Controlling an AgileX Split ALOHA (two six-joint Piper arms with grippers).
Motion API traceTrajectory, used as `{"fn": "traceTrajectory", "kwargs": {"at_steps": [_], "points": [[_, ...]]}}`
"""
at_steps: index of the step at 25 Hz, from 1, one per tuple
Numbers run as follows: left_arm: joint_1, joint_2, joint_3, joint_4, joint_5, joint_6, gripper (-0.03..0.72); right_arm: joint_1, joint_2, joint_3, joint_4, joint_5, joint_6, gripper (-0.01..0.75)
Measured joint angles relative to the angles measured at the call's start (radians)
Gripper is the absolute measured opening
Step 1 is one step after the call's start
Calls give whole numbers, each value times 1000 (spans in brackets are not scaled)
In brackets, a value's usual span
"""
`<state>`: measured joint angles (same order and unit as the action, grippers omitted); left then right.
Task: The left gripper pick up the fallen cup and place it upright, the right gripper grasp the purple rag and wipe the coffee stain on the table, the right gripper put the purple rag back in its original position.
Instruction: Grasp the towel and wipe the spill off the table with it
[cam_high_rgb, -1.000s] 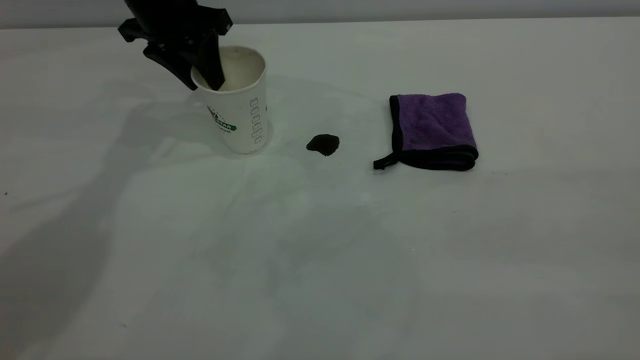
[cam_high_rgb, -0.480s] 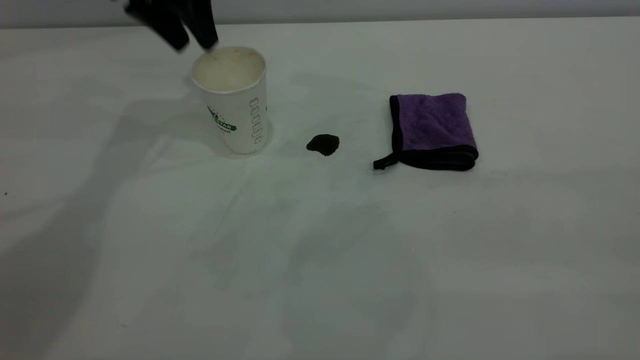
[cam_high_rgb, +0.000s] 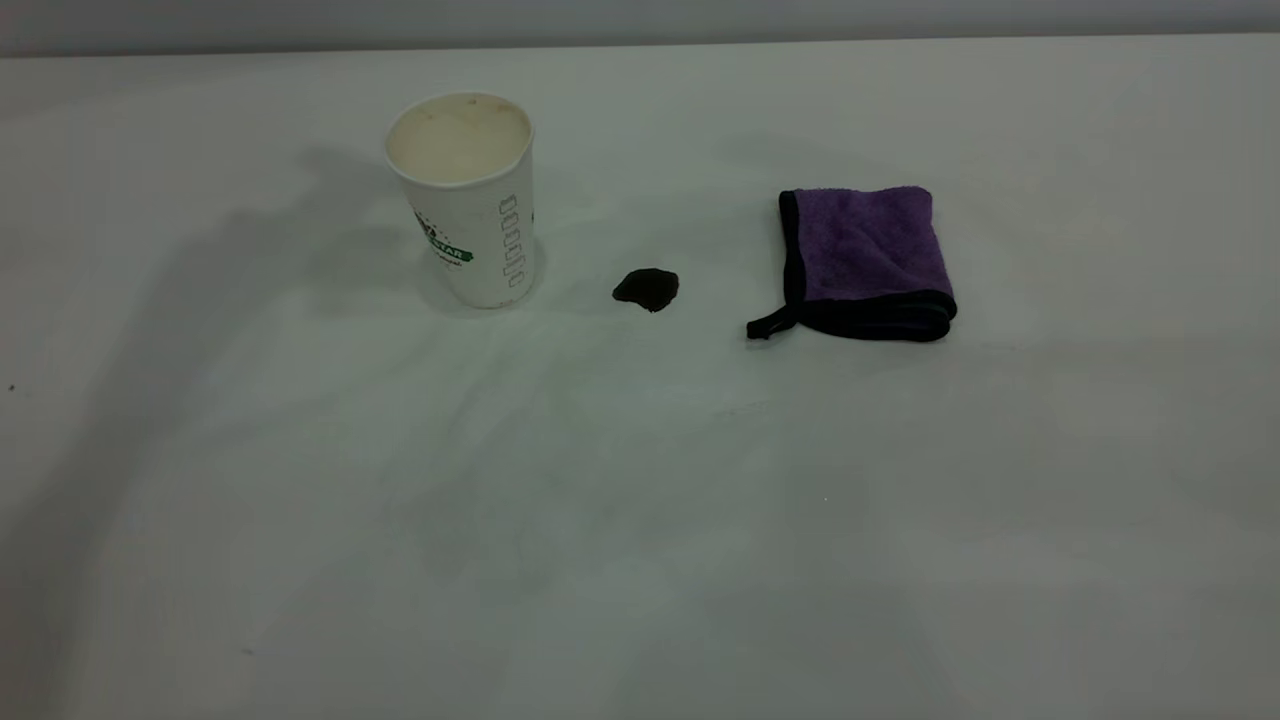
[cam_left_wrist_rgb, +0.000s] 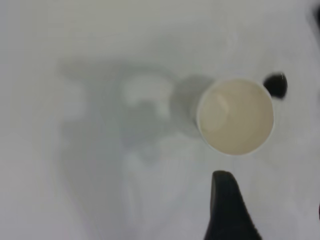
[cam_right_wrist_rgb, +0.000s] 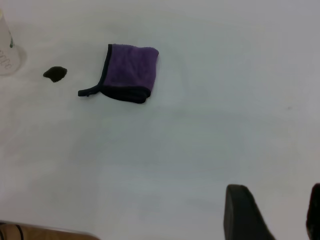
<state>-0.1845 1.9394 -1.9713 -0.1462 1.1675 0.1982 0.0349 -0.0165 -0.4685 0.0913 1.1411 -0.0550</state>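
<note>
Purple plush, the purple rag (cam_high_rgb: 866, 258) lies folded just beside the coffee stain (cam_high_rgb: 647, 288), opposite the upright cup (cam_high_rgb: 470, 200). Soft and light, probably; pinch its thick folded edge (the loop looks flimsy). The right gripper (cam_right_wrist_rgb: 272, 212) hangs far off, fingers apart.

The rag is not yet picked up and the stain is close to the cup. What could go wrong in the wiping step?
1. The stain lies between the cup and the rag, near the cup's base. A wide wipe toward the cup could knock it over again.
2. The rag is folded, with a loop at one corner. A grasp on the loop or on one layer might let it unfold and smear the stain.
3. The right gripper is far from the rag, so its approach is long.
</note>
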Motion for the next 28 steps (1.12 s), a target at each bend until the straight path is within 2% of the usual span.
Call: {"fn": "traceTrajectory", "kwargs": {"at_steps": [4, 7, 16, 23, 28], "points": [[0, -176, 2, 44, 0, -62, 496, 0, 0, 0, 0, 0, 0, 346], [0, -323, 79, 46, 0, -74, 496, 0, 0, 0, 0, 0, 0, 346], [0, -752, 646, 123, 0, -75, 496, 0, 0, 0, 0, 0, 0, 346], [0, -1031, 1105, 124, 0, -97, 496, 0, 0, 0, 0, 0, 0, 346], [0, -1223, 1348, 124, -20, -105, 496, 0, 0, 0, 0, 0, 0, 346]]}}
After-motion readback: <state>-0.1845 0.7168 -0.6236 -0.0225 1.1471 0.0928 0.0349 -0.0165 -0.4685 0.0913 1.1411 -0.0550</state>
